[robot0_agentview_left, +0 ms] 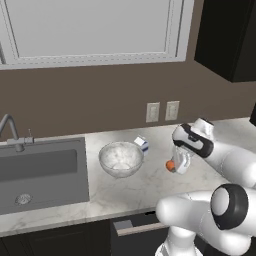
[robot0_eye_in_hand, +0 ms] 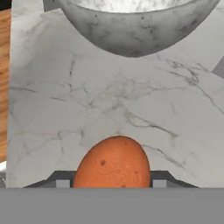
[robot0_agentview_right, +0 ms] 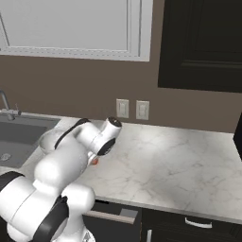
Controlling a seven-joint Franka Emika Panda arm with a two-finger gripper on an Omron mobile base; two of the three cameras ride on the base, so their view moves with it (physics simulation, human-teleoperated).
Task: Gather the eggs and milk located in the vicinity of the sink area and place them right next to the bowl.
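Clamped narrowly around a small orange-brown oval egg (robot0_eye_in_hand: 113, 162), the two-finger claw (robot0_agentview_left: 173, 166) hangs low over the white marbled counter (robot0_agentview_left: 150, 185), the egg pinned between its dark fingertips (robot0_eye_in_hand: 61, 180). Beyond it, toward nine o'clock in the left base view, stands the wide frosted glass bowl (robot0_agentview_left: 120, 159); the small white carton of milk with a blue band (robot0_agentview_left: 142, 144) sits just behind the bowl at one o'clock. Farther left lies the dark grey sink basin (robot0_agentview_left: 40, 175). Released from any height, the egg could roll off across the smooth counter.
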